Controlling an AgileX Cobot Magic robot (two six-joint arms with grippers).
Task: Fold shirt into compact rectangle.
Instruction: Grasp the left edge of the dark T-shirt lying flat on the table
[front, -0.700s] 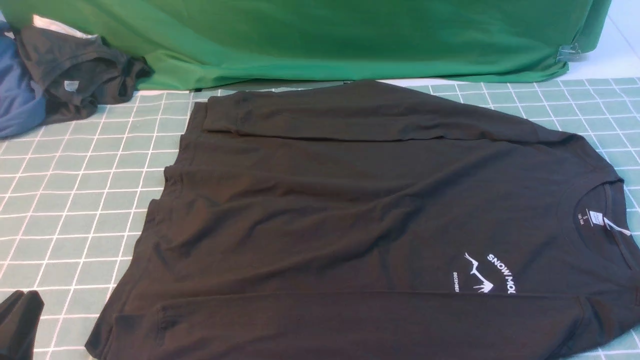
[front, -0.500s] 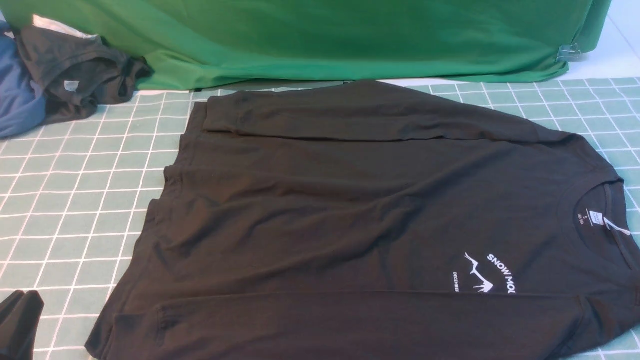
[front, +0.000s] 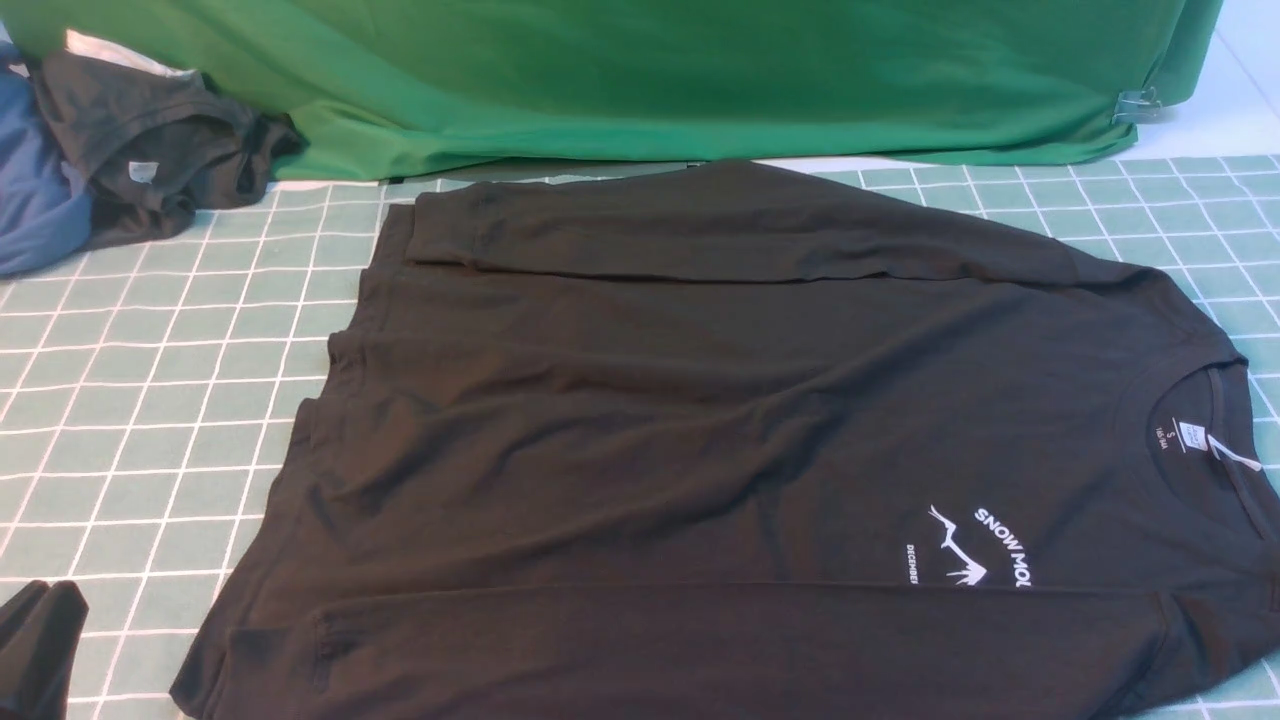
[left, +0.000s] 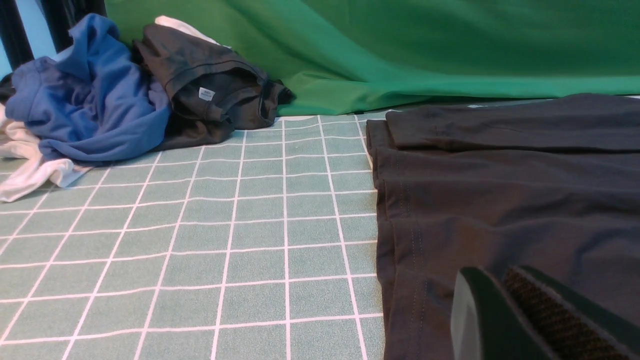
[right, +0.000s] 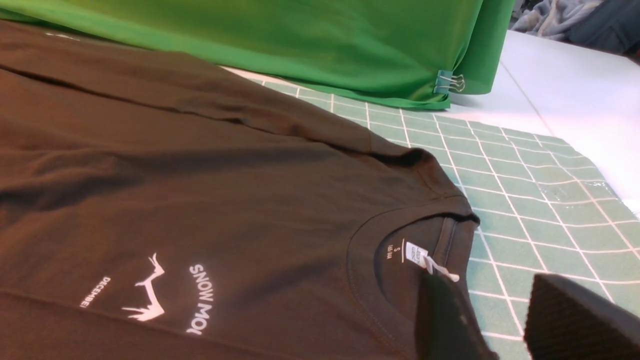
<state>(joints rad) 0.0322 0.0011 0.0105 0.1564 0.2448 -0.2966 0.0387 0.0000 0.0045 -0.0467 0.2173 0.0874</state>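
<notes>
Lying flat on the table (front: 150, 400), the black shirt (front: 700, 420) has the right gripper (right: 490, 285), jaws apart, beside its neck label (right: 416, 251), while the left gripper (left: 492, 272) jaws are closed.

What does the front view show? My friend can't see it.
A black shirt lies flat on a green gridded mat, sleeves folded across it, collar toward the right. A green cloth drapes behind; dark grey and blue clothes are piled at far left.

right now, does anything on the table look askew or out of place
Nothing spilled or damaged. The shirt lies flat, but its hem at the left is stepped and wavy, not one straight edge. A dark grey garment and a blue garment sit crumpled at the far left.
</notes>
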